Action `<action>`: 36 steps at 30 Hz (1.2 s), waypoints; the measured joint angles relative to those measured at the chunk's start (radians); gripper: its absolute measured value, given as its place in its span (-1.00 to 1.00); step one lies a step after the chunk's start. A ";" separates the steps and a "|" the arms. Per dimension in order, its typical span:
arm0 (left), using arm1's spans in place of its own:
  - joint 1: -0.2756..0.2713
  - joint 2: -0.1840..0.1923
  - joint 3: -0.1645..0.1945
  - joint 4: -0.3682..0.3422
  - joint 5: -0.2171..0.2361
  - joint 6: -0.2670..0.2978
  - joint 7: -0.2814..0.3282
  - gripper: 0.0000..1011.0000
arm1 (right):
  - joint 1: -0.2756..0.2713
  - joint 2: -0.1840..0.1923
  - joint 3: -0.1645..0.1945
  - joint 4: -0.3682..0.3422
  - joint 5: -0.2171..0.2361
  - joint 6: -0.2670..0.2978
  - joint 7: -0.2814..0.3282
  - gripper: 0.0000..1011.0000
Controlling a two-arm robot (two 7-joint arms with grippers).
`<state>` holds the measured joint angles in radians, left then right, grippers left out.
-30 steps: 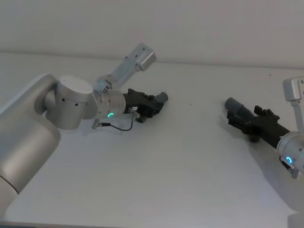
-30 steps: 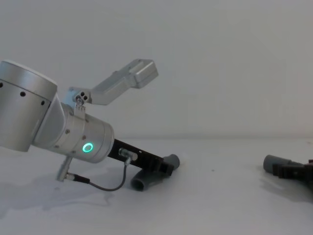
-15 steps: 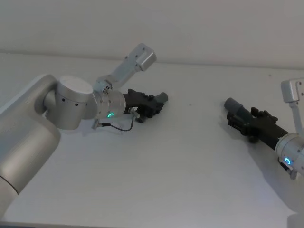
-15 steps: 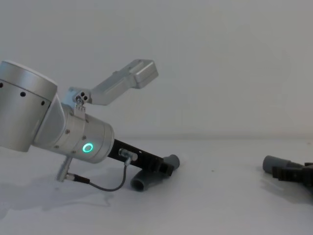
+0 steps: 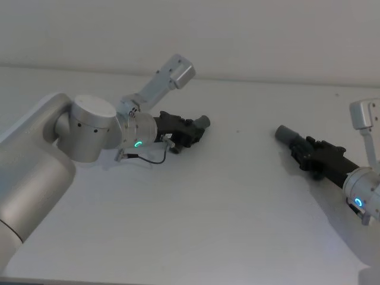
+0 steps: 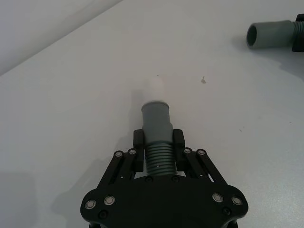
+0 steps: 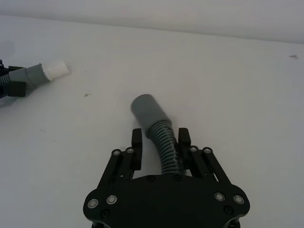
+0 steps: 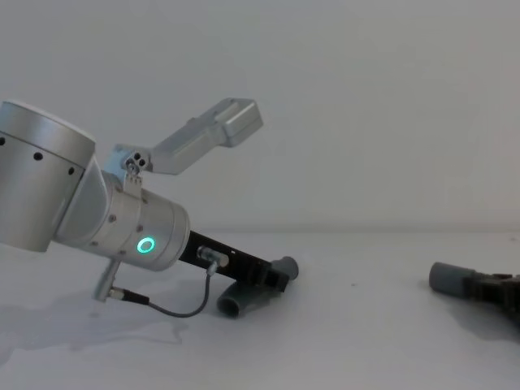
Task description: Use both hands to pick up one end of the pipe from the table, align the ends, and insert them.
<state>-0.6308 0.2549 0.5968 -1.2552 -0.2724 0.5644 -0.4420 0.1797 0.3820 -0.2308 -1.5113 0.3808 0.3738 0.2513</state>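
Soft, even light from above lit the white desk point(image 5: 225, 202) brightly, without glare. Faint, diffuse shadows lay under the left arm point(image 5: 89, 127) and beside the right end effector point(image 5: 303, 155). The white tip point(image 6: 155, 89) of the pipe point(image 6: 156, 123) nearly vanished against the bright desk.

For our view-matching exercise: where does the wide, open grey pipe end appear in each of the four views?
Head view: right of centre, wide pipe end pointing inward.
Left wrist view: far off, opening toward the camera.
Right wrist view: close, just ahead of the right gripper.
Chest view: low at the right.
Shared landmark: white-tipped pipe end held by the left gripper.
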 joint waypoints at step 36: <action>0.001 0.008 -0.001 -0.006 0.005 -0.014 -0.009 -0.31 | -0.009 -0.004 -0.004 -0.009 -0.002 -0.002 -0.005 -0.68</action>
<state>-0.6298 0.2630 0.5962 -1.2612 -0.2676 0.5499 -0.4509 0.1709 0.3779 -0.2350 -1.5201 0.3786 0.3718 0.2466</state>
